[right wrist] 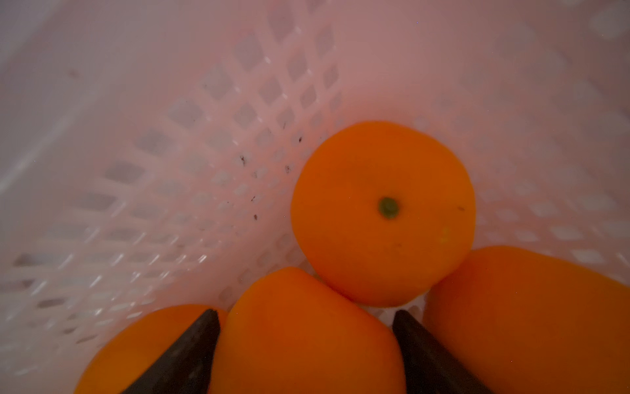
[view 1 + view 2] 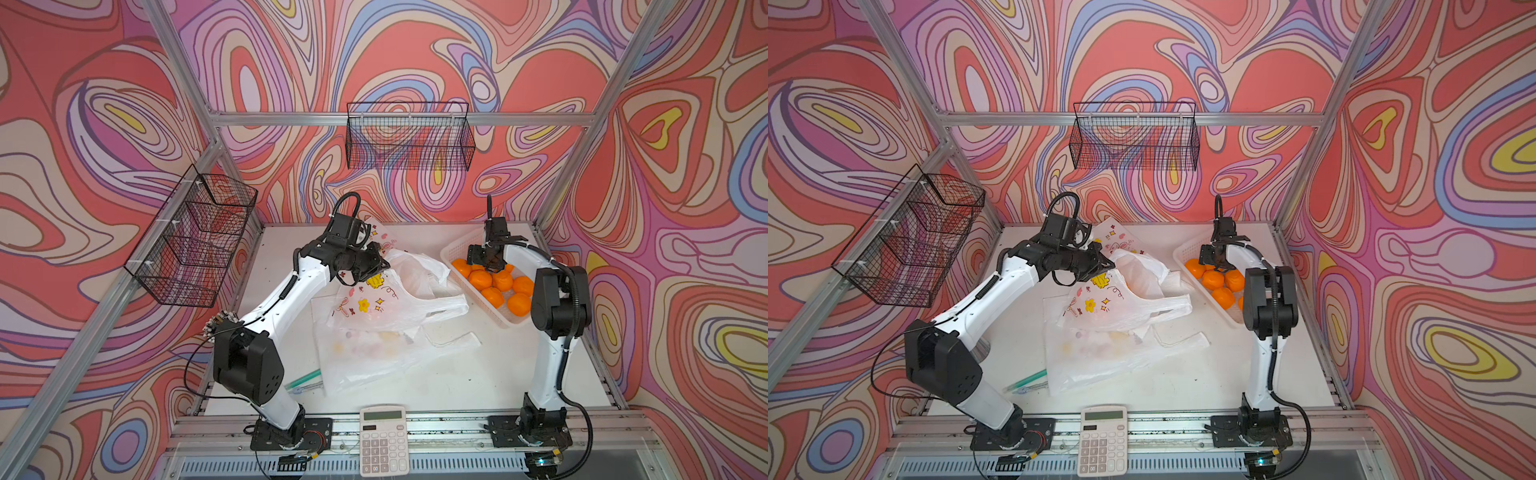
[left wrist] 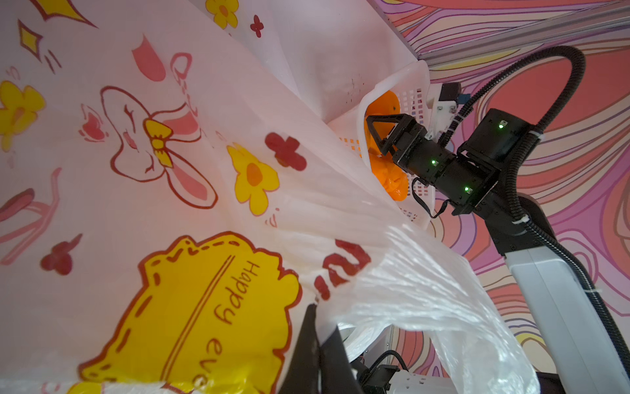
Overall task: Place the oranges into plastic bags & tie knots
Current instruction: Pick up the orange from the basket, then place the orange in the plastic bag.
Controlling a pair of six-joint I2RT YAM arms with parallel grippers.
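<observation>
In both top views, my left gripper (image 2: 384, 266) (image 2: 1111, 266) is shut on the rim of a rabbit-printed plastic bag (image 2: 386, 303) (image 2: 1113, 303) and holds it lifted off the table. The left wrist view shows the pinched film between the closed fingers of the left gripper (image 3: 317, 307), with the bag (image 3: 170, 170) stretched in front. Several oranges (image 2: 498, 286) (image 2: 1217, 282) lie in a white perforated basket (image 2: 503, 322) (image 1: 204, 153). My right gripper (image 2: 490, 266) (image 1: 305, 312) is down in the basket, open, its fingers either side of one orange (image 1: 300, 341) that rests among the others. No knots are in view.
More flat bags (image 2: 365, 357) lie under the lifted one, and another bag (image 2: 384, 235) shows behind the left wrist. A calculator (image 2: 383, 440) sits at the front edge and a green pen (image 2: 303, 380) near the left arm's base. Black wire baskets (image 2: 409, 137) (image 2: 195, 237) hang on the walls.
</observation>
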